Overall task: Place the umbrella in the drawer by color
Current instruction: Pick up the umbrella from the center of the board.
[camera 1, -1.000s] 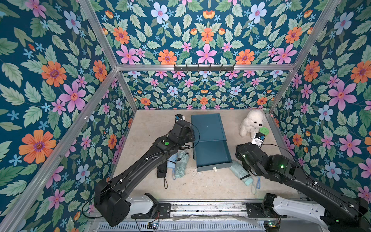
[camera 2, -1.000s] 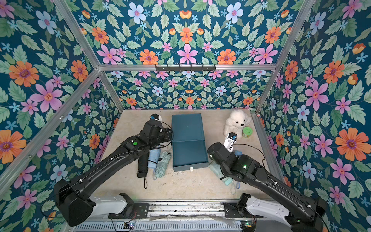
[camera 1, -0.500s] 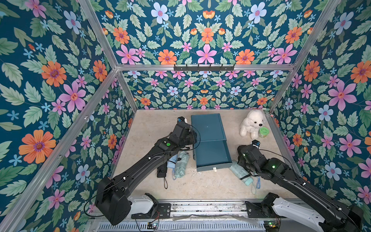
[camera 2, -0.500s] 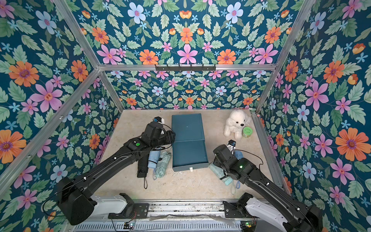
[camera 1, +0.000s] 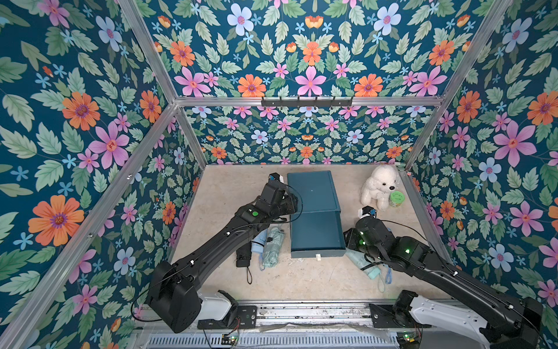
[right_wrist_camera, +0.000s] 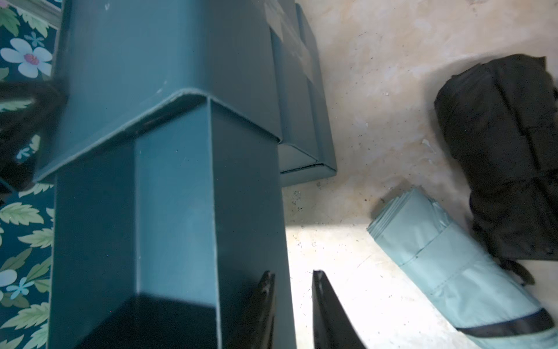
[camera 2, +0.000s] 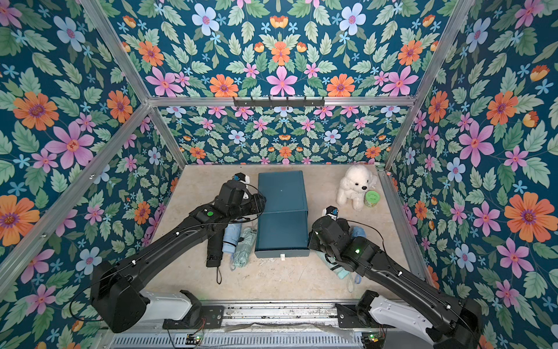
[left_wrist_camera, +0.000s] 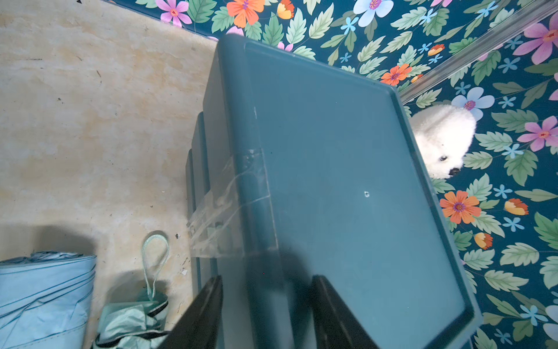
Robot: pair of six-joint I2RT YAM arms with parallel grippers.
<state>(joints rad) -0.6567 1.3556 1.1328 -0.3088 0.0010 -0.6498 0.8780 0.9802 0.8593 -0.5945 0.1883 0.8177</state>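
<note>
Drawer (camera 1: 317, 232) at the top of the teal cabinet (camera 1: 312, 190) stands pulled out, flanked by both claws. The left claw (left_wrist_camera: 267, 281) sits at the cabinet's left upper edge. Its jaws are parted fairly wide and astride that edge, one finger (left_wrist_camera: 205, 308) outside the side wall and the other over the top; whether the pads press on it I cannot tell. Behind this claw, under its arm and just beside the cabinet, three folded umbrellas lie on the floor side by side: the black umbrella (camera 1: 243, 256) farthest from the cabinet, the light blue umbrella (camera 1: 259, 238) in the middle, the mint umbrella (camera 1: 273, 244) nearest. The right claw (right_wrist_camera: 292, 273) is at the drawer's right wall, its jaws set at a slim gap with nothing between them. Behind it, beneath its arm, lies a second mint umbrella (camera 1: 354, 260), and a blue umbrella (camera 2: 357, 232) shows just beside its wrist. Beyond the right claw, toward the back corner, sit a white plush dog (camera 1: 380, 189) and, just beside it, a green tub (camera 1: 396, 199).
</note>
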